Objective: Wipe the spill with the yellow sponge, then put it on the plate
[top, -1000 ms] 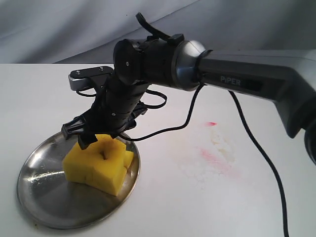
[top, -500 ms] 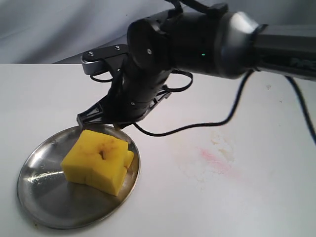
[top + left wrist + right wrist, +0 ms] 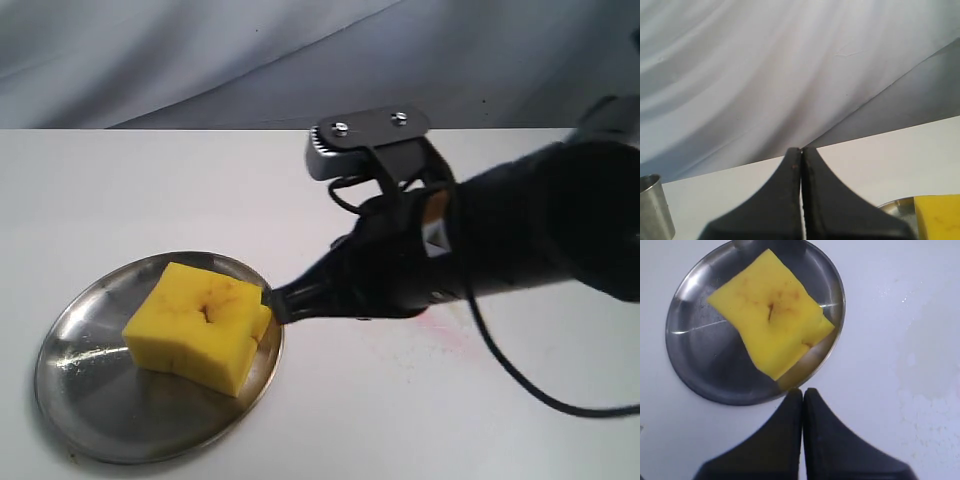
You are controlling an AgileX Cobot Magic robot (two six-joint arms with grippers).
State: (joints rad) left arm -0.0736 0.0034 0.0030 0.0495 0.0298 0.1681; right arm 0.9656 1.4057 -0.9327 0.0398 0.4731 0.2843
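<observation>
The yellow sponge (image 3: 196,325) lies on the round steel plate (image 3: 90,400) at the lower left of the exterior view, free of any gripper. From the right wrist view the sponge (image 3: 771,310) rests across the plate (image 3: 700,365), brownish stains and a dark slit on top. My right gripper (image 3: 272,303) (image 3: 802,391) is shut and empty, its tip high above the table. My left gripper (image 3: 801,149) is shut, empty, pointing over the table toward the backdrop; a sponge corner (image 3: 939,216) shows beside it. The spill is hidden behind the right arm; only a faint pink-red smear (image 3: 935,390) shows.
A pink-red streak (image 3: 445,338) peeks out under the right arm on the white table. A steel cup (image 3: 652,210) stands at the edge of the left wrist view. A grey cloth backdrop (image 3: 200,50) closes the table's far side. The arm's black cable (image 3: 540,395) hangs low.
The right gripper has let go of the sponge, shut, and drawn back to the right, off the plate. The sponge stays put on the plate.
</observation>
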